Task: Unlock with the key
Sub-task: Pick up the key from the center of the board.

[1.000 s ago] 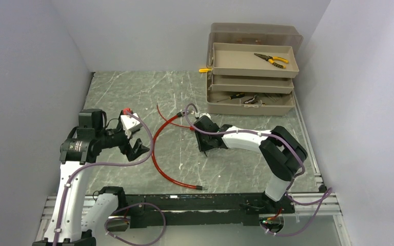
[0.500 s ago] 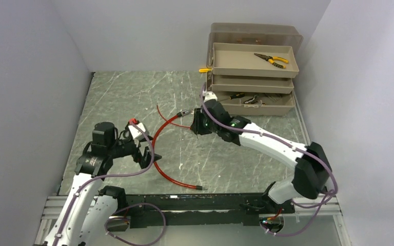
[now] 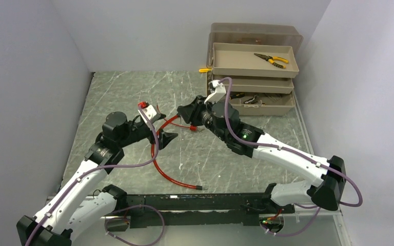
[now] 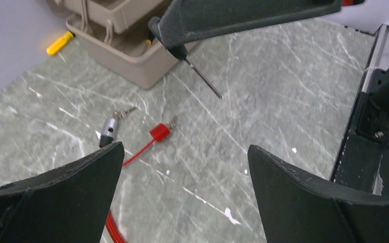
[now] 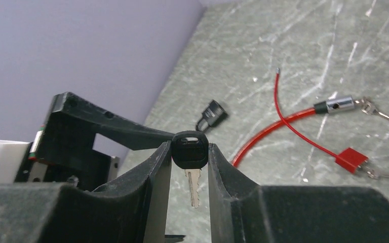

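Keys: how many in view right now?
3. Black-headed key pinched in the right gripper; small key on the table at the silver lock cylinder; tagged key by the red tag. More may be bunched at the cylinder.

Top view: key (image 5: 189, 151) not discernible, covered by the right gripper (image 3: 184, 113) fingers. The red cable's (image 3: 179, 182) lock end is lost under the same gripper. Tools in the toolbox's (image 3: 251, 109) lowest tray, far right corner of bench, too small to name.
Left wrist view: toolbox cut by top edge, left gripper (image 4: 185, 148) fingers by bottom edge.
Right wrist view: key head flanks covered by the clamping fingers.
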Robot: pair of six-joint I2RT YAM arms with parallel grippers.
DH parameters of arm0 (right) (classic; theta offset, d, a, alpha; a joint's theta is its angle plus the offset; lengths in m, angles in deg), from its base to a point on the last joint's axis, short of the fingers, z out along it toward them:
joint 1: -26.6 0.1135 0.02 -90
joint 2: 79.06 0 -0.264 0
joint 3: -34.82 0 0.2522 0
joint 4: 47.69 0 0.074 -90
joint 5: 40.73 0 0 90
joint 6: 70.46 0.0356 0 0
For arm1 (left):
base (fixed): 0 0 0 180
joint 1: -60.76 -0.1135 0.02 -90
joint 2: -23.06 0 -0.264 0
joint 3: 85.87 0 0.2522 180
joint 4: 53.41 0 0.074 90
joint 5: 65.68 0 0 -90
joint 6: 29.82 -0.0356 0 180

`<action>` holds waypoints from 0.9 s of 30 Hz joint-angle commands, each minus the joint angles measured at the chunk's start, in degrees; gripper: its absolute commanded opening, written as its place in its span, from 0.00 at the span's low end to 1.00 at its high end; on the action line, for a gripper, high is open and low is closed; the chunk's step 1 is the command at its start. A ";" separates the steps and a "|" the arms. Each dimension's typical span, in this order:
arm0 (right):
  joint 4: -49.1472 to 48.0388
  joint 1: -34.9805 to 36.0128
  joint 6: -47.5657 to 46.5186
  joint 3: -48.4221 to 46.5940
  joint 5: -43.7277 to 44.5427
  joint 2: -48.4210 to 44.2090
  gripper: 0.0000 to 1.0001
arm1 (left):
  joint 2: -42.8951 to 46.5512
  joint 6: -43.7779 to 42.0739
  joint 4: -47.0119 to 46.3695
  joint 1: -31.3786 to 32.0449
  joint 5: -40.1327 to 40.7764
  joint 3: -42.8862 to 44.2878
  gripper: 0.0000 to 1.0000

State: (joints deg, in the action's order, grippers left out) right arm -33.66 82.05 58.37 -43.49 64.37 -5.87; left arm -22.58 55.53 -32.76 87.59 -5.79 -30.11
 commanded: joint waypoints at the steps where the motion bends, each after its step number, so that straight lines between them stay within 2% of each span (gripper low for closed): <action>1: -8.61 2.92 0.47 0.48 7.12 -3.65 0.20 | -0.58 0.79 -6.45 0.69 -0.59 3.49 0.99; 12: -12.47 8.42 -2.12 -0.01 11.61 -2.52 0.20 | -1.54 2.93 -11.29 1.33 -2.48 7.48 0.91; 17: -14.20 9.78 -2.90 0.11 12.91 -2.38 0.19 | -1.69 2.98 -10.77 1.34 -2.12 8.10 0.85; 27: -15.99 12.05 -3.59 -0.37 13.91 -1.24 0.19 | -1.00 1.90 -11.57 1.34 -0.95 7.51 0.61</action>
State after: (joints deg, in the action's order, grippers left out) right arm -45.98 93.17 55.71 -42.97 76.98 -7.45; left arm -24.42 57.79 -41.59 88.72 -7.28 -24.08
